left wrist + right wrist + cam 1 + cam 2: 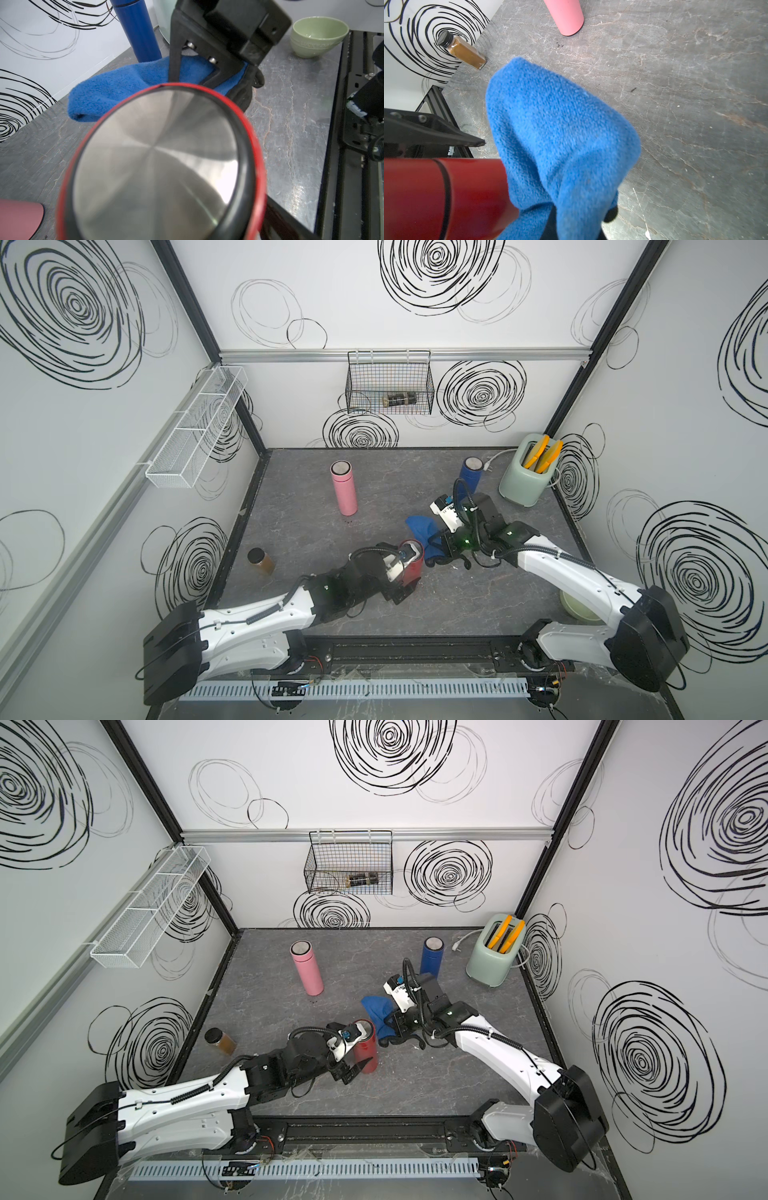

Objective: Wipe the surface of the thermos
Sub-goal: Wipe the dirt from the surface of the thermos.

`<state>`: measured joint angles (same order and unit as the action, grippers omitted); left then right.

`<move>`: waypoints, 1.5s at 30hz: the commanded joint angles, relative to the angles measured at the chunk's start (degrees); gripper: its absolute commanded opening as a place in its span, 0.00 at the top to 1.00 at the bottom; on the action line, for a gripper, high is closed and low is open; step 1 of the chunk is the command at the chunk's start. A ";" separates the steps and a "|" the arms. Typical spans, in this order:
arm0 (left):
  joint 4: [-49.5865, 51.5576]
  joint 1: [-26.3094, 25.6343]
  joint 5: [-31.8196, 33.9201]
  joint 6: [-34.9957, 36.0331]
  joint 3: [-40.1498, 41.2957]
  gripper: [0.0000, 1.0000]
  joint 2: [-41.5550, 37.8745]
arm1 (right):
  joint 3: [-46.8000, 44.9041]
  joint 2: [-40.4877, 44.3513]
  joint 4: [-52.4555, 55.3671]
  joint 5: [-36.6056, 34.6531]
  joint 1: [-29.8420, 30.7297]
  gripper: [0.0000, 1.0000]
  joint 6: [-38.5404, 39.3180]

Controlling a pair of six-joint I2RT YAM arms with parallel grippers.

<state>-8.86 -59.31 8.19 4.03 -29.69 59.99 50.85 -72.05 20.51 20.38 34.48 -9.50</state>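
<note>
**Item:** red thermos (415,570), upright near the front middle of the table (311,539), steel lid (155,158) uppermost.

**Handling:** we judge it rigid and fairly light if empty. Its glossy wall looks slippery, and the tall, narrow body looks easy to tip.

**Hold:** we would take it across the round body, low to mid-height, leaving the upper wall free for wiping.

**Tool, left gripper** (362,1061): jaws spread wide astride the thermos's upper body. In the right wrist view one finger (446,133) stands clear of the wall, so nothing is clamped.

**Tool, right gripper** (436,549): jaws closed on the blue cloth (560,135). The cloth is soft and bunched, and lies by the thermos's lower part, opposite the left arm.
</note>
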 commanded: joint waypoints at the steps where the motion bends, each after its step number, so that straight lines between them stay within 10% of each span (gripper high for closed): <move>1: -9.02 0.33 -0.23 -0.56 1.77 0.04 -0.32 | -0.09 0.18 -0.72 1.02 -0.29 0.98 -0.37; 11: -18.39 0.40 -0.38 0.72 4.33 0.00 0.46 | 0.40 -0.37 -0.24 1.21 -0.29 0.98 -0.37; 23: -27.85 0.64 -1.71 -0.08 7.57 0.20 3.07 | 1.76 -0.20 1.56 0.90 -0.20 0.98 -0.18; 33: -31.80 0.69 -2.85 0.54 7.98 0.98 4.09 | 2.32 -0.19 2.75 0.67 -0.20 0.98 -0.09; 45: -29.39 4.89 -5.31 -2.77 8.54 1.00 2.00 | 7.08 3.90 10.31 -2.09 -0.29 1.00 1.43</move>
<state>-34.30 -55.33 3.64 2.35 -21.43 63.61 54.83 -71.29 26.72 19.03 34.48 -9.17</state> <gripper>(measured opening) 0.676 0.106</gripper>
